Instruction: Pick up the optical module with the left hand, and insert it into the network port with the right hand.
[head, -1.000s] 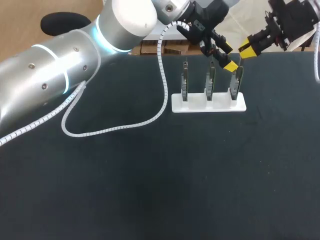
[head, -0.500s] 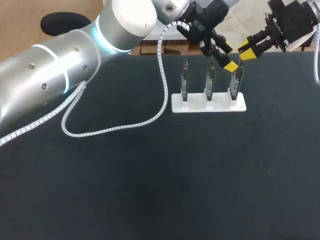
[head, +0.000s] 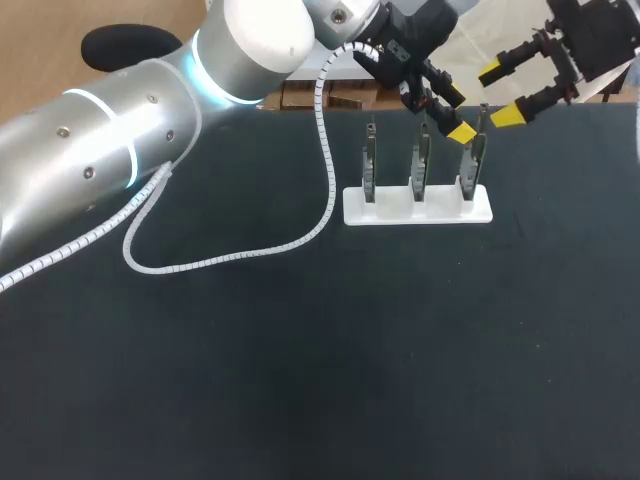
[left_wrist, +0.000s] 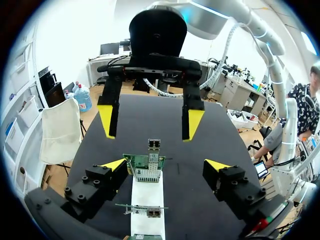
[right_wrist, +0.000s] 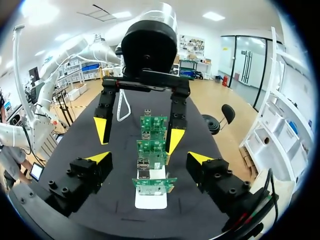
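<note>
A white stand (head: 417, 206) at the table's far side holds three upright green circuit boards. The optical module (left_wrist: 154, 145), a small silver block, stands in the network port on the right-hand board (head: 473, 160). My right gripper (head: 500, 94) hovers open just above and to the right of that board, with nothing between its fingers. My left gripper (head: 448, 118) hangs open over the middle and right boards, holding nothing. In the left wrist view the left gripper (left_wrist: 165, 165) straddles the board with the module. The right gripper (left_wrist: 150, 121) faces it from beyond.
A white coiled cable (head: 250, 250) from my left arm loops onto the black table (head: 320, 380) left of the stand. In the right wrist view the boards (right_wrist: 152, 147) line up between the right gripper (right_wrist: 150, 158) and the left gripper (right_wrist: 138, 134).
My right gripper was shut at the top of the right-hand board; its fingers have since spread wide and let go. The left arm has not moved.
</note>
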